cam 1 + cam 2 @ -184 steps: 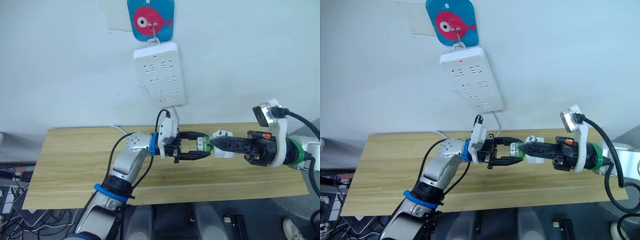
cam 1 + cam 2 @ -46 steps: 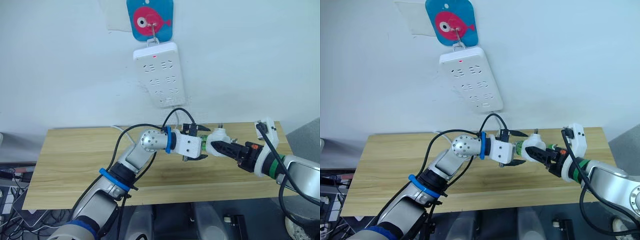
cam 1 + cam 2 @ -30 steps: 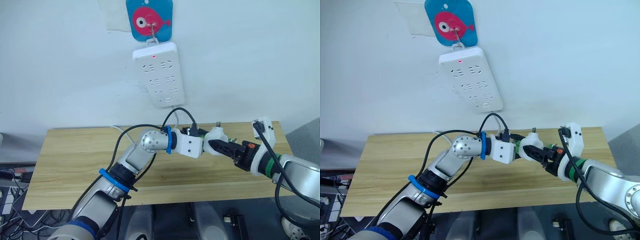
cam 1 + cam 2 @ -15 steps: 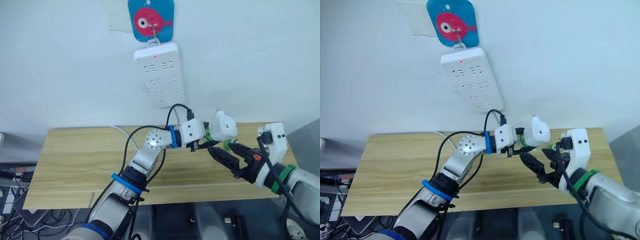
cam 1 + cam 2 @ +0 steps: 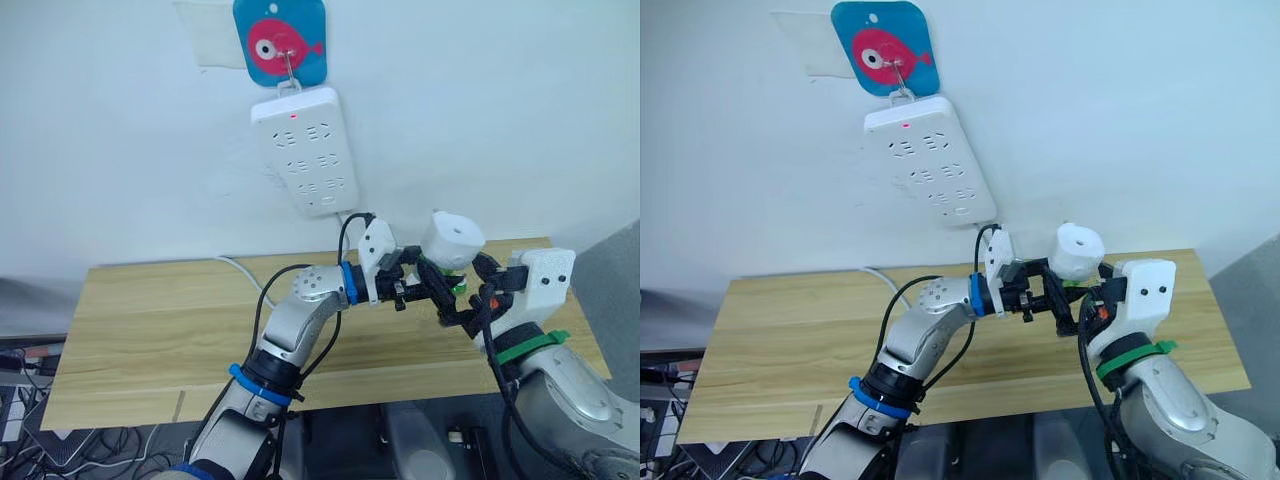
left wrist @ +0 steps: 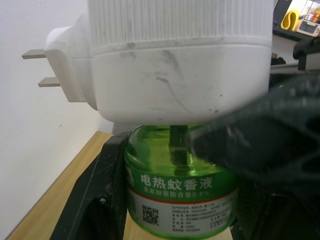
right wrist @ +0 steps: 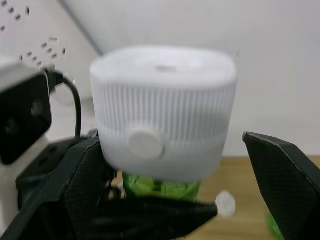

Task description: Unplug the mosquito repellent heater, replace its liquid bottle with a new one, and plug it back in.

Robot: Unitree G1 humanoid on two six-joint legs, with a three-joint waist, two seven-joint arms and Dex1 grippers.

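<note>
The mosquito repellent heater (image 5: 452,240), which sat level between the 2 arms a moment ago, is now lifted and turned upright above the wooden worktop (image 5: 150,330), its green liquid bottle (image 6: 180,192) screwed in below, so the swap looks done and plugging in comes next. The left pincer (image 5: 425,285) pinches the bottle, while the right pincer (image 7: 165,200) stands spread around the heater without touching it. The power strip (image 5: 305,150) hangs on the white wall at 11 o'clock from the heater, sockets free.
</note>
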